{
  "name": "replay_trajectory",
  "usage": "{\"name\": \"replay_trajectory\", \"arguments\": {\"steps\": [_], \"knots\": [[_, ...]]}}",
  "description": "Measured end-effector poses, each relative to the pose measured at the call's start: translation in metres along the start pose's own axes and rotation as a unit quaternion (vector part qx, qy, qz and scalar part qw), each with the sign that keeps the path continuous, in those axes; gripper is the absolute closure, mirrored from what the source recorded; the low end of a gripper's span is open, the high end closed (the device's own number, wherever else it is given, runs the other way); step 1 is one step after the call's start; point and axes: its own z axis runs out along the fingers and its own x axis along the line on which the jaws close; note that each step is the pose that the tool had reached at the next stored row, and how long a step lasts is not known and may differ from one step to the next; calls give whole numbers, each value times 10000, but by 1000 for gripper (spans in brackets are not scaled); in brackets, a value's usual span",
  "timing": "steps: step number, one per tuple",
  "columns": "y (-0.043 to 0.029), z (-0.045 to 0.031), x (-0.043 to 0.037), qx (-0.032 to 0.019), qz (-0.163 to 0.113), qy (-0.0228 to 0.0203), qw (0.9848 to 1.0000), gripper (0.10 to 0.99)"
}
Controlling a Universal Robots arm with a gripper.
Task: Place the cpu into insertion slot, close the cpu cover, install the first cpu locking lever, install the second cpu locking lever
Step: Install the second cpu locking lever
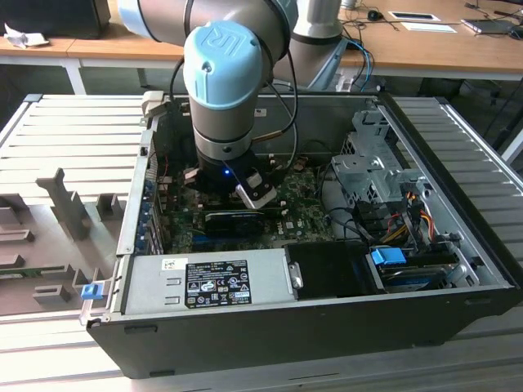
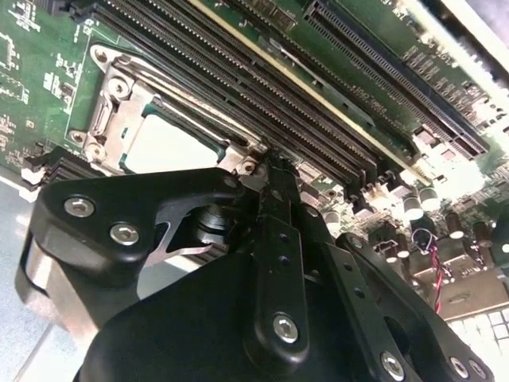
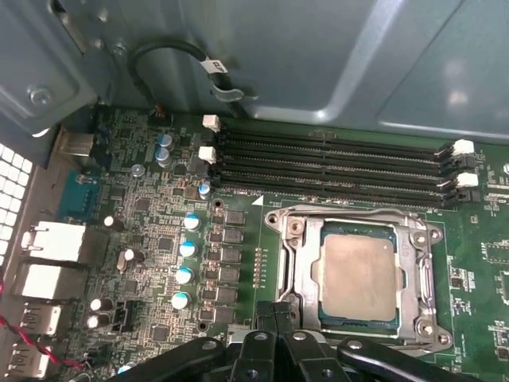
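Observation:
In both wrist views the cpu (image 3: 358, 274) (image 2: 163, 145) lies flat in the insertion slot (image 3: 296, 267) on the green board, its pale metal top facing up. The cpu cover (image 3: 354, 216) (image 2: 131, 94) lies down around it, and the chip shows through its window. My gripper (image 3: 275, 312) (image 2: 274, 169) is shut with its black fingers pressed together and nothing visible between them. Its tip stands at the socket's edge, beside one corner of the metal frame. In the exterior view the arm's wrist (image 1: 225, 175) reaches down into the open computer case (image 1: 458, 306).
Several long black memory slots (image 3: 334, 163) run right beside the socket. Capacitors (image 3: 189, 248) and rear port blocks (image 3: 56, 243) stand to one side. The grey case wall (image 3: 318, 56) rises behind. A power supply (image 1: 208, 282), a drive cage (image 1: 372, 167) and cables (image 1: 409, 220) fill the case.

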Motion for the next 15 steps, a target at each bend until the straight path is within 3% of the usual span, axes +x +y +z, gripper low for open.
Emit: {"name": "replay_trajectory", "arguments": {"steps": [2,5,15], "knots": [[-5,-4,1,-2,0,-4,10000,980],[35,-129,-4,-3,-1,-4,10000,980],[78,-265,-8,-3,-1,-4,10000,980]]}}
